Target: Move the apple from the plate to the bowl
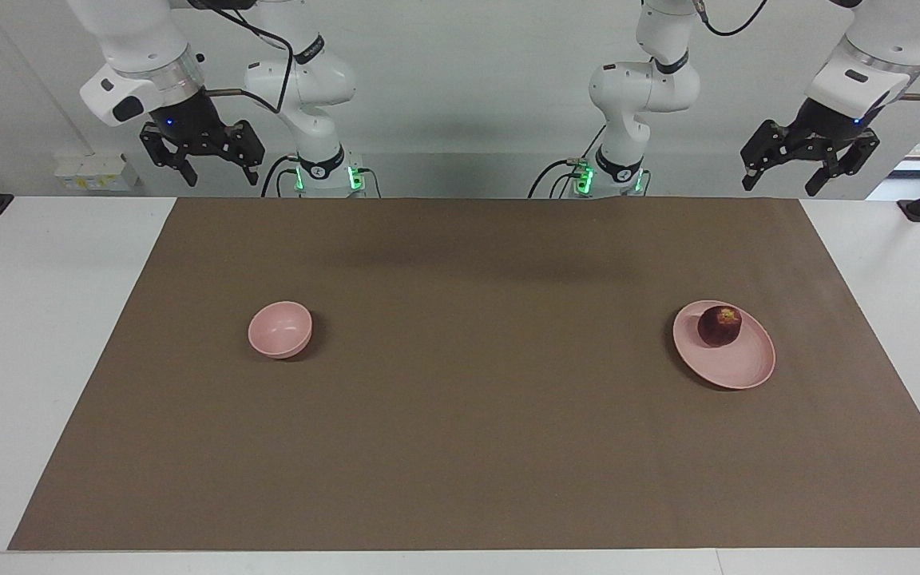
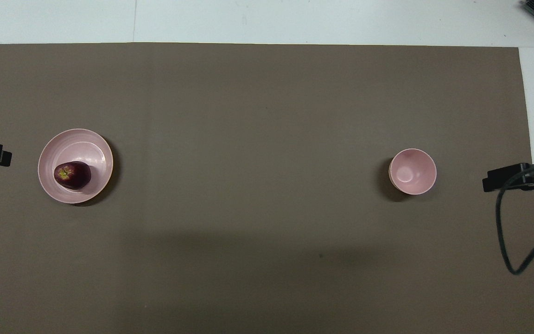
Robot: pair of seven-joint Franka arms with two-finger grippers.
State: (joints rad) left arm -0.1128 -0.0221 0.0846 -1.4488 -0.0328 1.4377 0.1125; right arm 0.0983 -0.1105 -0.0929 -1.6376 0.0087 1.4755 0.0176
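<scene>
A: Where was the apple (image 1: 719, 326)?

B: On the pink plate (image 1: 735, 369) toward the left arm's end of the bench (image 1: 45, 335); the bowl (image 1: 279, 329) sat well apart, empty.

A: The hands?

B: Left hand (image 1: 810, 165) and right hand (image 1: 200, 158) hung open, raised. The round apple might roll or slip from a grip.

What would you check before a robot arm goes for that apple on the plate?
1. Apple sits on the plate, nearer its robot-side rim: ok.
2. Bowl upright, holding nothing, toward the right arm's end: ok.
3. Left gripper raised, open, nothing held: ok.
4. Right gripper raised, open, waiting: ok.
5. Brown mat between plate and bowl free of obstacles: ok.
</scene>
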